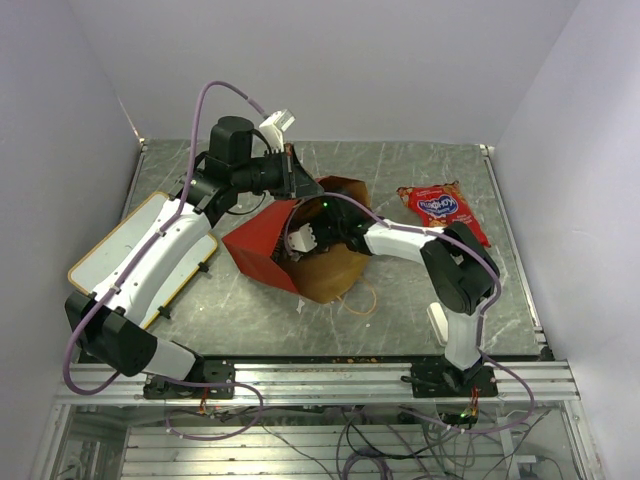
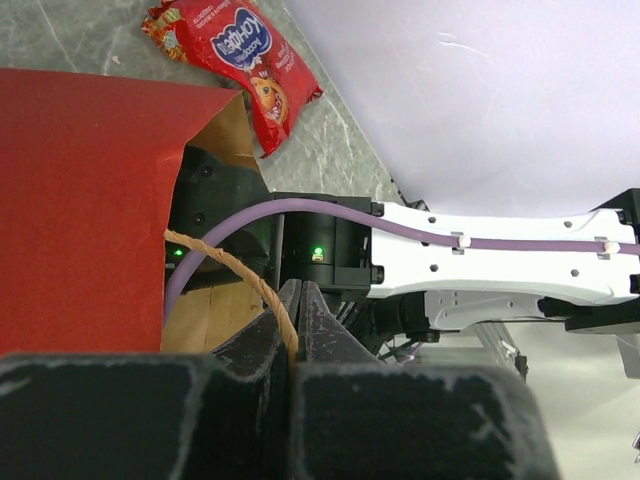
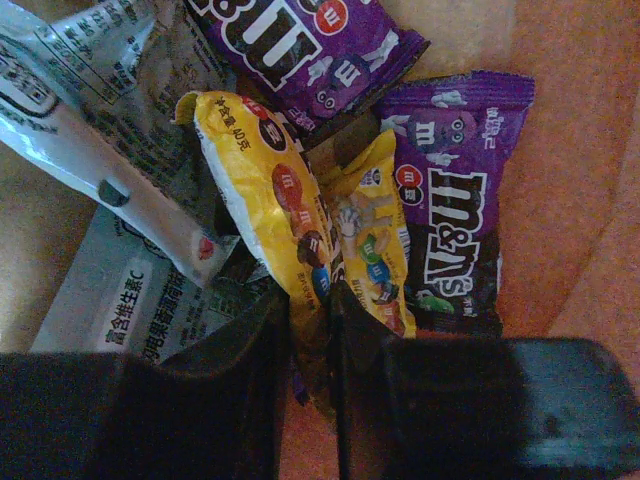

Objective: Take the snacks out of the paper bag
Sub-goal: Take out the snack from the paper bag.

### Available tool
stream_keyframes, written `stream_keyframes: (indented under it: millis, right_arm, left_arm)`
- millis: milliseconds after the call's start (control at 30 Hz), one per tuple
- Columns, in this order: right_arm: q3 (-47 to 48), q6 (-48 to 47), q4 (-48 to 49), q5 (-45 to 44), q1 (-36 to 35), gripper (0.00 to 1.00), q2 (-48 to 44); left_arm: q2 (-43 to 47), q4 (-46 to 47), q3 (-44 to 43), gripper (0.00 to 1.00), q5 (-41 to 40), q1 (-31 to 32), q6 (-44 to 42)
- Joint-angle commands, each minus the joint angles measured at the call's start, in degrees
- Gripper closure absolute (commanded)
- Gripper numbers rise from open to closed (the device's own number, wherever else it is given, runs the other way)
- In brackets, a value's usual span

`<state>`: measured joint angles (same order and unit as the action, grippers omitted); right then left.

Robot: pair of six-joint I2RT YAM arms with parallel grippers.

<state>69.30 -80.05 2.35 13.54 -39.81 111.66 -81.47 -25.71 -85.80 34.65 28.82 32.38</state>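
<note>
While the left gripper point(image 2: 298, 292) is clamped tight on a tan loop handle point(image 2: 225, 260) of the paper bag point(image 1: 260, 248), the right gripper point(image 3: 310, 315) works deep in the bag's brown interior.

Overhead view: the bag lies on its side at the centre of the table point(image 1: 420, 300), with its mouth opening toward three o'clock. The left gripper meets it at its twelve o'clock edge, and the right arm enters from three o'clock.

The right jaws stand almost together. The lower end of a yellow wrapper point(image 3: 262, 195) runs into the narrow gap between them. It appears pinched, though the contact itself lies in shadow.

Step in hand: picking one small snack from the pile within the bag. The next move calls for a straight withdrawal through the mouth, with a firm grip on the slippery film. The handle should be held up so that the mouth does not collapse.

The wrapper may then be set down near the large red packet point(image 1: 443, 208), which lies on the table at the bag's two o'clock.

Count:
- Outside the bag: one large red packet.
- Inside, by the right wrist view: two yellow, with a second yellow wrapper point(image 3: 378, 245) at three o'clock of the first.
- Two purple wrappers point(image 3: 455, 215).
- Two or perhaps three silver-and-white wrappers point(image 3: 95, 110) at nine to eleven o'clock, overlapped too much for a sure count.
- One yellow-framed whiteboard point(image 1: 115, 240), at the bag's nine o'clock.
</note>
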Motion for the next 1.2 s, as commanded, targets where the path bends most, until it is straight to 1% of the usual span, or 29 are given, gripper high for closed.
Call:
stream_keyframes:
  millis: [0,167,233,400,533,733,833,900,1033,1100,1167]
  right_arm:
    - [-0.2,-0.9,0.4,1.2,0.0,0.83,-3.3]
    - [-1.0,0.2,-3.7,1.6,0.1,0.97,-7.5]
    - [-2.4,0.6,-4.7,2.4,0.1,1.00,-10.3]
    - [-4.9,2.1,-9.9,2.6,0.0,1.00,-16.8]
    - [-8.6,4.7,-13.5,4.3,0.1,1.00,-24.2]
    - [-11.4,13.5,-20.5,7.9,0.1,1.00,-37.6]
    - [-11.6,19.6,-21.9,7.9,0.1,1.00,-44.6]
    - [-11.6,25.5,-19.9,5.0,0.1,1.00,-49.4]
    - [-11.4,36.9,-17.2,-6.0,0.0,1.00,-57.0]
    - [-12.4,42.5,-13.5,-14.5,0.1,1.00,-59.3]
    - [-14.4,47.8,-9.0,-25.6,0.2,1.00,-60.6]
  left_arm:
    - [0.5,0.5,-1.6,0.93,-1.2,0.5,-0.2]
    - [1.3,1.1,-0.7,0.93,-2.5,0.5,0.4]
    - [1.4,1.4,-0.5,0.93,-2.6,0.5,0.7]
    - [1.2,0.9,-0.9,0.93,-3.8,0.5,0.9]
    - [1.1,-0.8,-1.8,0.93,-5.9,0.5,0.7]
    - [0.4,-1.9,-2.2,0.93,-7.2,0.5,0.2]
    - [-0.2,-2.4,-3.0,0.93,-7.6,0.5,0.5]
    - [-0.3,-2.5,-3.2,0.93,-7.9,0.5,0.7]
    - [-0.4,-3.3,-4.1,0.93,-8.1,0.5,1.2]
    - [-0.6,-3.5,-4.3,0.93,-8.3,0.5,1.4]
    - [-0.5,-3.2,-4.1,0.93,-8.4,0.5,1.6]
